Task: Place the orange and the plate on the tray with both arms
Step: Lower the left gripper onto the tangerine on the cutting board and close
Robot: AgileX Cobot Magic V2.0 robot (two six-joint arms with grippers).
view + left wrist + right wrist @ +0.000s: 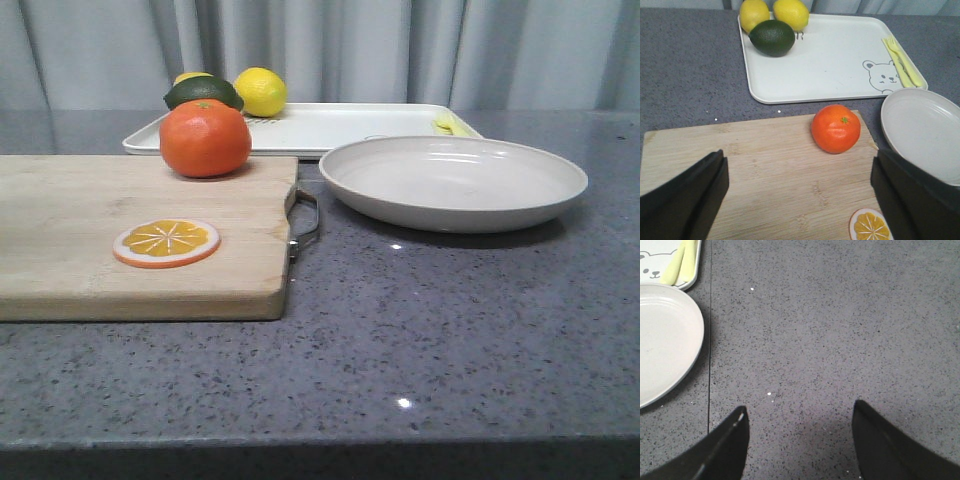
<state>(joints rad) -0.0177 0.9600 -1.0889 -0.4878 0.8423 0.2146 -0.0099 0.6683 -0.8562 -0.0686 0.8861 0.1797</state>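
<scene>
The orange (205, 138) sits at the far right corner of the wooden cutting board (100, 260); it also shows in the left wrist view (835, 128). The off-white plate (452, 181) rests on the counter right of the board, just in front of the white tray (340, 128). In the left wrist view the plate (922, 135) lies beside the tray (830, 55). My left gripper (800, 167) is open and empty above the board, short of the orange. My right gripper (800, 412) is open and empty over bare counter, with the plate (662, 355) off to one side. Neither gripper shows in the front view.
Two lemons (792, 13) and a dark green avocado (772, 37) lie at the tray's far left corner; a yellow fork (902, 60) lies at its right end. A flat orange slice disc (167, 242) lies on the board. The board has a metal handle (305, 215) facing the plate.
</scene>
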